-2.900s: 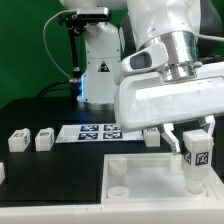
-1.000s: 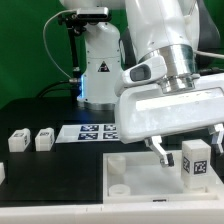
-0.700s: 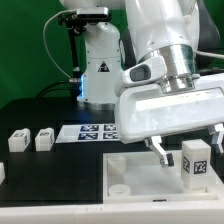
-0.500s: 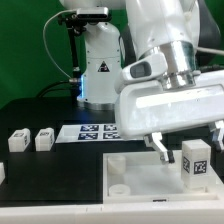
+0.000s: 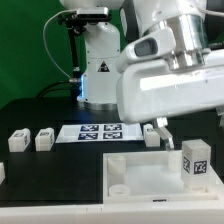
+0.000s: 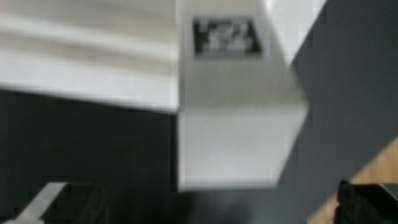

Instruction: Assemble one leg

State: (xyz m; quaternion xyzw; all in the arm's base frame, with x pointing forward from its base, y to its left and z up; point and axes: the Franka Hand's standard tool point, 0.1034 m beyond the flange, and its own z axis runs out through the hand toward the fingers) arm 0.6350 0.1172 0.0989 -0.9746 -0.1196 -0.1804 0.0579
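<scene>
A leg (image 5: pixel 195 160), a white squarish post with a marker tag, stands upright in the corner of the large flat white square piece (image 5: pixel 150 172) at the exterior view's right. My gripper (image 5: pixel 192 128) is open and empty just above it, with one finger (image 5: pixel 161 128) showing beside the leg and apart from it. In the wrist view the leg (image 6: pixel 231 110) stands free, tag at its far end, with the gripper (image 6: pixel 205 205) spread wide and dark fingertips (image 6: pixel 45 200) at either edge. Three more legs lie on the table (image 5: pixel 17 141), (image 5: pixel 44 139), (image 5: pixel 151 135).
The marker board (image 5: pixel 95 131) lies flat behind the square piece. The robot's white base (image 5: pixel 98 60) stands at the back. A round hole (image 5: pixel 118 187) shows in the square piece's near corner. A small white part (image 5: pixel 2 173) sits at the exterior view's left edge.
The gripper, earlier shut around the leg, has opened and let it go, and in the last half second has risen. The leg stays upright in the corner.
</scene>
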